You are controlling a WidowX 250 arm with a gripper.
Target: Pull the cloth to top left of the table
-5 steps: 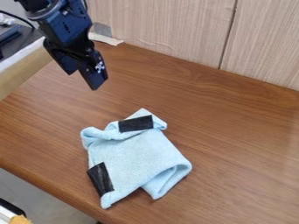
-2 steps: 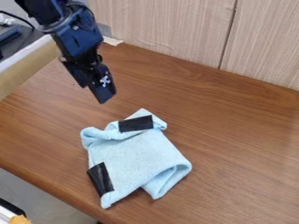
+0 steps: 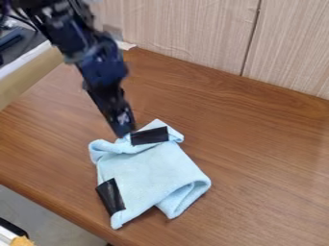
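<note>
At the far left, a pale board (image 3: 32,79) runs along the edge of a brown wooden table (image 3: 257,158). The black gripper (image 3: 124,130) comes down from the upper left, its tip at the cloth's upper edge, just left of a strip of black tape; whether it touches cannot be told, nor whether it is open or closed. The light blue cloth (image 3: 151,170) lies crumpled on the table, left of centre and low in the view, with one black tape patch (image 3: 111,196) at its lower left and another (image 3: 149,135) near its top. A wood-grain wall (image 3: 193,33) stands behind, to the right.

The step in hand appears to be taking hold; the pull seems still to do. Next calls for a firm grip on the upper fold, then a drag up and left.
</note>
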